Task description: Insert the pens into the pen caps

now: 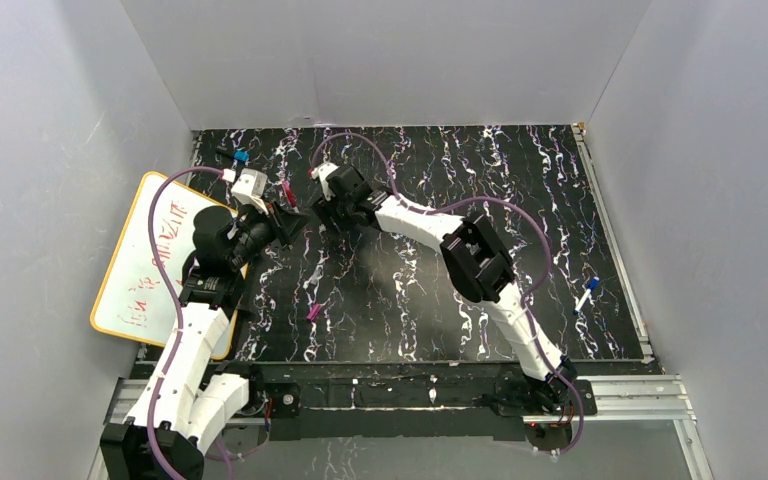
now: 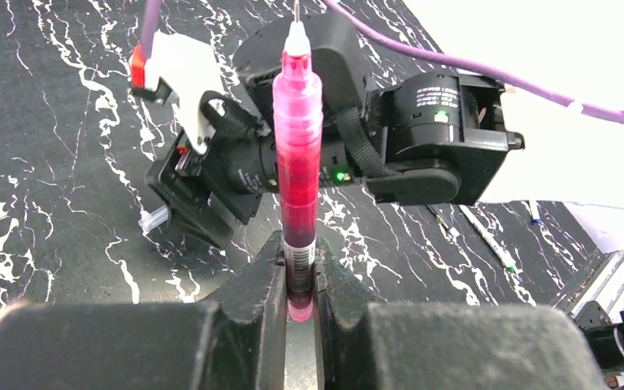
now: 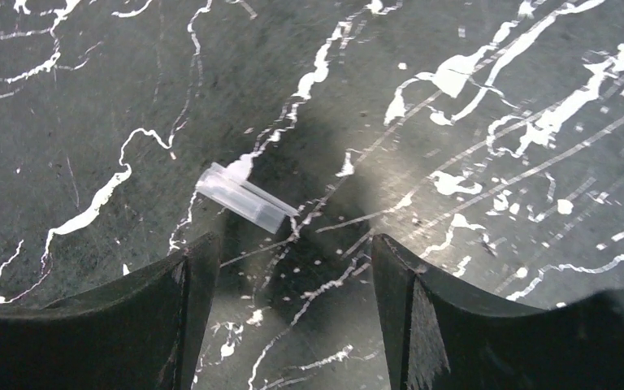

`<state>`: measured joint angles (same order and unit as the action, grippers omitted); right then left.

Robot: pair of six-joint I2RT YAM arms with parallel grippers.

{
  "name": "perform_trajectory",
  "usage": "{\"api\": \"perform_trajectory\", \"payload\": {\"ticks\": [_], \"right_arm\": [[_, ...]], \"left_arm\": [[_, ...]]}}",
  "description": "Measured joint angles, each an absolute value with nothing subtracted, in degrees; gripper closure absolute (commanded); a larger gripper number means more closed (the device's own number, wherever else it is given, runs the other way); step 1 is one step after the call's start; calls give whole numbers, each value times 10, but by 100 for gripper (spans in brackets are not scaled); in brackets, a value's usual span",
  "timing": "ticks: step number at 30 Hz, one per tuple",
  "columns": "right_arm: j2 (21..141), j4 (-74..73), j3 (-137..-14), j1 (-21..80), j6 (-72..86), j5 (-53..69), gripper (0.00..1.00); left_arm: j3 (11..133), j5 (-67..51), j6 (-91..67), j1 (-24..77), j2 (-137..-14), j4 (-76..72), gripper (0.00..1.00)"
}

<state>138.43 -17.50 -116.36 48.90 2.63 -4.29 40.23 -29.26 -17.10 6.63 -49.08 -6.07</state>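
Observation:
A pink-barrelled pen (image 2: 296,154) with a white tip stands between the fingers of my left gripper (image 2: 299,253), which is shut on its lower end. From above, that pen (image 1: 288,192) sticks out of the left gripper (image 1: 284,216) toward the back. A clear greyish pen cap (image 3: 240,197) lies flat on the mat just ahead of my right gripper (image 3: 292,252), which is open and empty, its left finger closest to the cap. The same cap (image 2: 153,219) shows beside the right gripper (image 1: 322,210), which faces down toward it. A magenta pen cap (image 1: 313,312) lies nearer the front.
A whiteboard (image 1: 145,265) with red writing lies at the left edge under the left arm. A blue-tipped black object (image 1: 238,156) sits at the back left. A blue-capped white pen (image 1: 586,295) lies at the right. A white pen (image 2: 487,240) and a dark pen (image 2: 439,221) lie beyond the right arm.

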Motion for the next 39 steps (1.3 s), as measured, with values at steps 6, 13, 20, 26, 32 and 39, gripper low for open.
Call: {"api": "perform_trajectory", "payload": {"ticks": [6,13,20,26,32,39], "right_arm": [[1401,-175,-1168,504,-14,-29,25],[1421,-171,-1208,507,-41,-22,24],[1447,-149,-1232,506,-67,-26,26],[1452,-149,-1238,506,-79,-19,55],[1452,-145,-1230,506,-79,-10,97],[1423,-106,-1171,506,-75,-10,99]], "left_arm": [[402,-296,-166,65,-491,-55,100],[402,-302,-163,65,-491,-55,100],[402,-309,-161,65,-491,-55,100],[402,-311,-160,65,-491,-55,100],[402,-310,-160,65,-491,-55,100],[402,-310,-156,65,-491,-55,100]]}}
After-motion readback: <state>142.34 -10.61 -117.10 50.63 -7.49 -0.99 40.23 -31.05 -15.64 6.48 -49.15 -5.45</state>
